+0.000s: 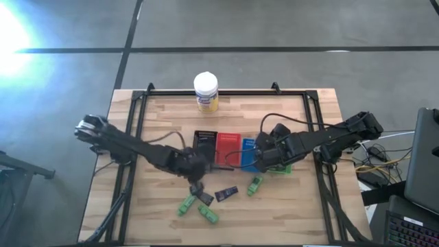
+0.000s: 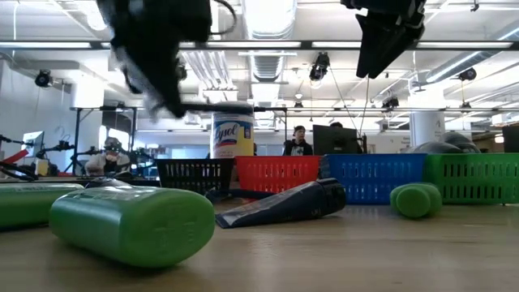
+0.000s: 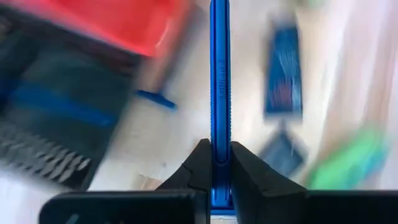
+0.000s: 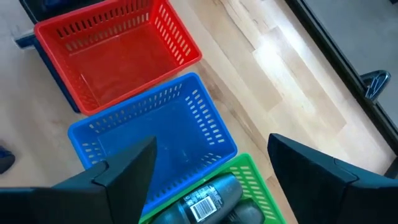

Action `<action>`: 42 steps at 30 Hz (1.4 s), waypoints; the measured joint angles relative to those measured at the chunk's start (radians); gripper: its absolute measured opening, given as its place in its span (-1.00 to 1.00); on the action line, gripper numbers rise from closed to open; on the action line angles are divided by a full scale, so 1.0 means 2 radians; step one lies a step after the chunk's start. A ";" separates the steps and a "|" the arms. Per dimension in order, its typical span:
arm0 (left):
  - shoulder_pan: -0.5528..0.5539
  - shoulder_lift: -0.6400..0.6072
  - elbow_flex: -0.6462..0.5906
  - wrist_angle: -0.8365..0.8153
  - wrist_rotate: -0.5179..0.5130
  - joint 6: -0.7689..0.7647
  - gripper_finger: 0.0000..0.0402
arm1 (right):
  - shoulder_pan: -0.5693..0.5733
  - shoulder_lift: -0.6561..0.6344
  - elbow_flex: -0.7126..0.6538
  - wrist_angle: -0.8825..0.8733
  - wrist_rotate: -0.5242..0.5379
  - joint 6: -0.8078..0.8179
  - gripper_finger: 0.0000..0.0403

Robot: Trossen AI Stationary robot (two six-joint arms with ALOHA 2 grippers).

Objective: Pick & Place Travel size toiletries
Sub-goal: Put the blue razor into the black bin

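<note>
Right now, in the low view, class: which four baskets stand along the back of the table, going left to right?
Black basket → red basket → blue basket → green basket.

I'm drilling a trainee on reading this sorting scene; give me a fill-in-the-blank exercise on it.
1. The left gripper has its jaws shut on a thin ___ stick.
2. The right gripper hangs with jaws ___ above the baskets.
3. The grey bottle lies in the ___ basket.
4. Between the black basket and blue basket sits the ___ one.

Missing words: blue; open; green; red
</note>
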 joint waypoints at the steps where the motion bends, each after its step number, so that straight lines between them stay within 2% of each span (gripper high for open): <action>1: 0.006 -0.011 -0.003 -0.002 -0.023 -0.069 -0.84 | 0.000 0.000 0.000 0.000 0.003 0.006 0.47; 4: 0.030 -0.039 -0.020 0.007 -0.088 -0.250 -0.84 | -0.001 0.000 0.000 0.000 0.017 0.023 0.43; 7: 0.051 -0.059 -0.048 0.055 -0.119 -0.318 -0.84 | -0.003 0.000 0.000 0.000 0.024 0.031 0.40; 15: 0.110 -0.048 -0.120 0.113 -0.097 -0.349 -0.83 | -0.009 0.000 0.000 0.000 0.025 0.031 0.40; 23: 0.135 -0.023 -0.137 0.139 -0.075 -0.355 -0.81 | -0.009 -0.009 0.009 0.000 0.028 0.030 0.55; 30: 0.135 -0.006 -0.129 0.146 -0.066 -0.349 -0.53 | -0.010 -0.016 0.009 -0.001 0.037 0.032 0.65; 35: 0.135 -0.010 -0.117 0.146 -0.061 -0.319 -0.35 | -0.011 -0.017 0.009 -0.001 0.037 0.027 0.71; 37: 0.130 -0.018 -0.108 0.149 -0.053 -0.274 -0.32 | -0.011 -0.017 0.009 -0.001 0.037 0.021 0.73; 39: 0.119 -0.029 -0.097 0.172 -0.023 -0.149 -0.32 | -0.011 -0.017 0.009 -0.001 0.037 0.015 0.75; 42: 0.081 -0.037 -0.081 0.200 0.076 0.089 -0.33 | -0.011 -0.017 0.009 -0.003 0.037 0.012 0.76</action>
